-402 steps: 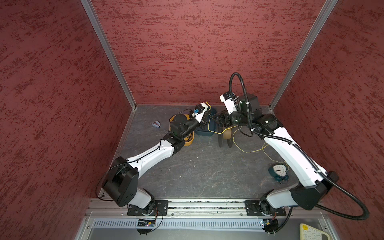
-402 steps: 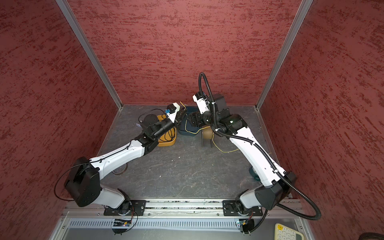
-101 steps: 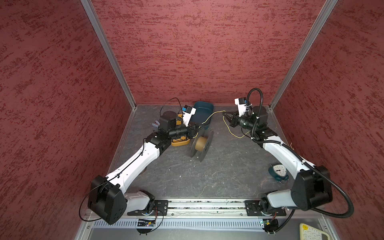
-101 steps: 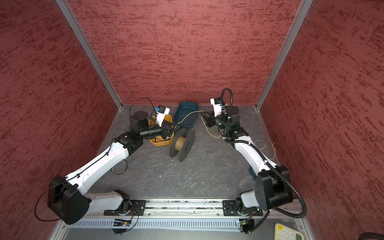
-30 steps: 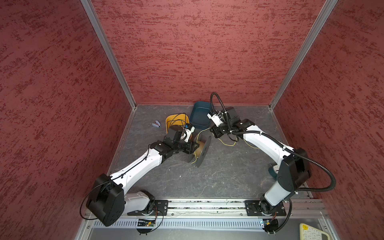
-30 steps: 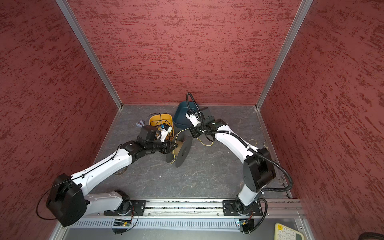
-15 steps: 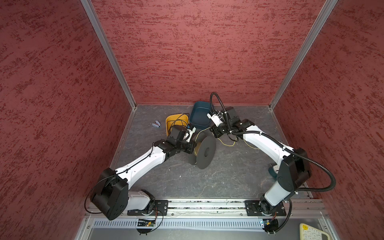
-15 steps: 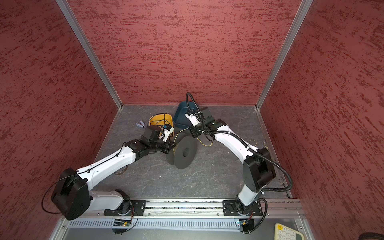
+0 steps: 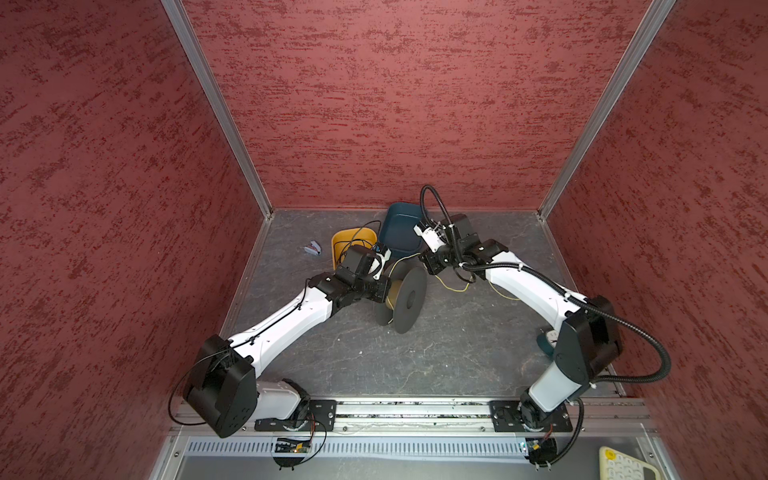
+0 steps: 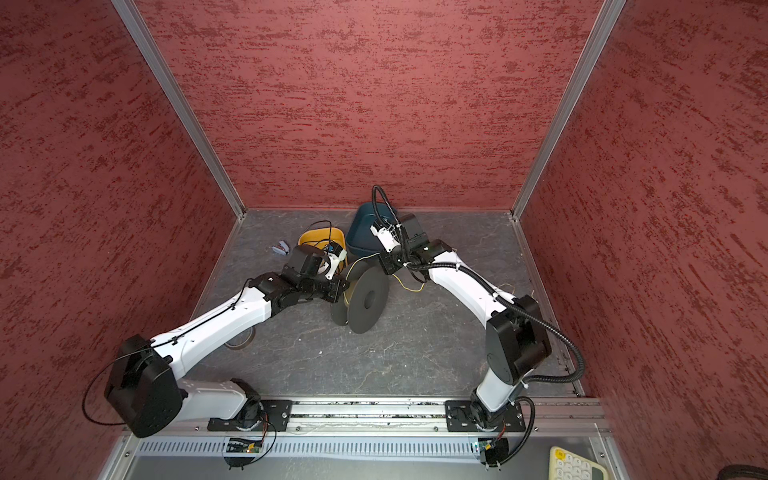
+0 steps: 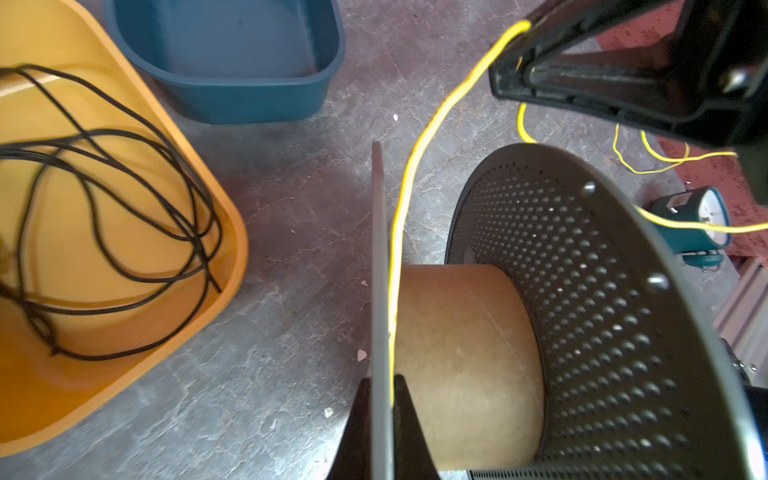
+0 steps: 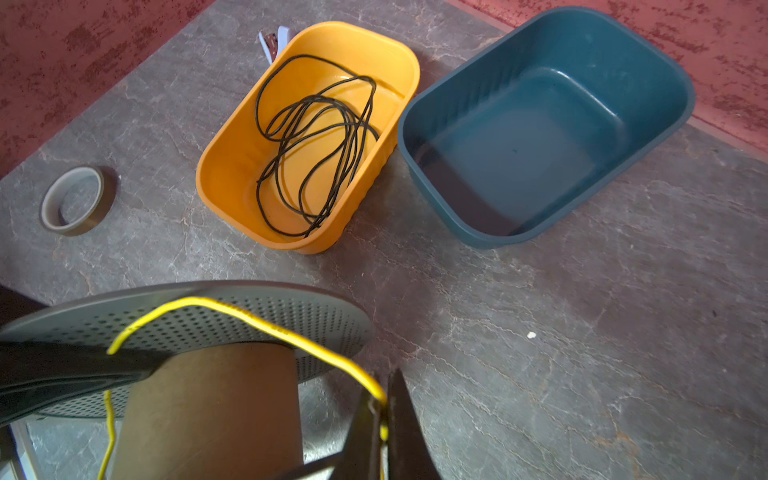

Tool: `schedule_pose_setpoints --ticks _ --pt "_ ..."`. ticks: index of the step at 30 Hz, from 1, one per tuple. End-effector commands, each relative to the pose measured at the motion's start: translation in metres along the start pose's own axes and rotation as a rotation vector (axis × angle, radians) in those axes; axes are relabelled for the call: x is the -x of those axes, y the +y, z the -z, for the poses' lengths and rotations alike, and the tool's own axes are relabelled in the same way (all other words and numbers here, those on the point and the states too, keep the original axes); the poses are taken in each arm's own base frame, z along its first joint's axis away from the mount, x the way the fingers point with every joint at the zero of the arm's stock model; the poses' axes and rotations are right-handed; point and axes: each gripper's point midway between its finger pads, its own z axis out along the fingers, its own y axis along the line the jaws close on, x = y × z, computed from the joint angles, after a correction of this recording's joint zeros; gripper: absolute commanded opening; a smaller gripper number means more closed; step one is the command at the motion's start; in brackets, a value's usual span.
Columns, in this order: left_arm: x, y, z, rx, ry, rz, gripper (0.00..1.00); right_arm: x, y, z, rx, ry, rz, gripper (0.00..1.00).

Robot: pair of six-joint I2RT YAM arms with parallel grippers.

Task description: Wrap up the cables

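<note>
A grey spool [image 9: 405,297] [image 10: 368,301] with a cardboard core [image 11: 465,353] stands on edge at mid-table. My left gripper [image 11: 382,386] [image 9: 385,289] is shut on the rim of its near flange, and the thin yellow cable [image 11: 415,166] is pinched alongside it. From there the cable arcs over the flange [image 12: 257,320] into my right gripper [image 12: 384,401] [image 9: 428,266]. That gripper is just behind the spool and is shut on the cable. Slack cable [image 9: 455,289] lies looped on the floor to the right.
An orange bin [image 12: 232,166] [image 9: 353,239] holding a black cord sits beside a blue bin [image 12: 457,83] [image 9: 399,232] behind the spool. A tape roll [image 12: 75,199] lies at left, under the left forearm. A teal clock [image 11: 698,220] stands at the right edge, and a small blue stapler [image 9: 311,249] at the back left.
My left gripper has closed on the spool's flange, and the spool has swung from edge-on to show its face. The right arm has come down, and its jaws have closed on the cable.
</note>
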Motion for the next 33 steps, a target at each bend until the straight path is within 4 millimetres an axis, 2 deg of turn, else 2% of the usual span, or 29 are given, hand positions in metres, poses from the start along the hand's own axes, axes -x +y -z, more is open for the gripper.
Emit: schedule_pose_setpoints --ticks 1,2,4,8,14,18,25,33 --pt "0.037 -0.002 0.022 0.052 -0.087 -0.015 0.00 0.017 0.002 0.007 -0.002 -0.076 0.003 0.38" --pt "0.042 -0.001 0.026 0.067 -0.094 -0.017 0.00 0.021 0.004 0.011 0.008 -0.092 0.001 0.50" --pt "0.052 -0.002 0.033 0.082 -0.109 -0.027 0.00 0.029 0.007 0.018 0.013 -0.126 -0.003 0.67" --pt "0.069 -0.002 0.044 0.120 -0.137 -0.034 0.00 0.041 0.014 0.040 0.030 -0.194 0.009 0.85" --pt "0.096 0.005 0.061 0.219 -0.202 -0.071 0.00 0.042 0.026 0.058 0.078 -0.181 0.002 0.87" --pt "0.117 0.004 0.071 0.247 -0.256 -0.108 0.00 0.041 0.023 0.064 0.053 -0.151 -0.020 0.86" --pt "0.144 0.008 0.081 0.297 -0.315 -0.166 0.00 0.032 0.000 0.059 -0.076 -0.094 0.008 0.82" --pt "0.178 0.017 0.095 0.307 -0.417 -0.161 0.00 0.023 -0.003 0.057 -0.084 -0.015 -0.017 0.80"
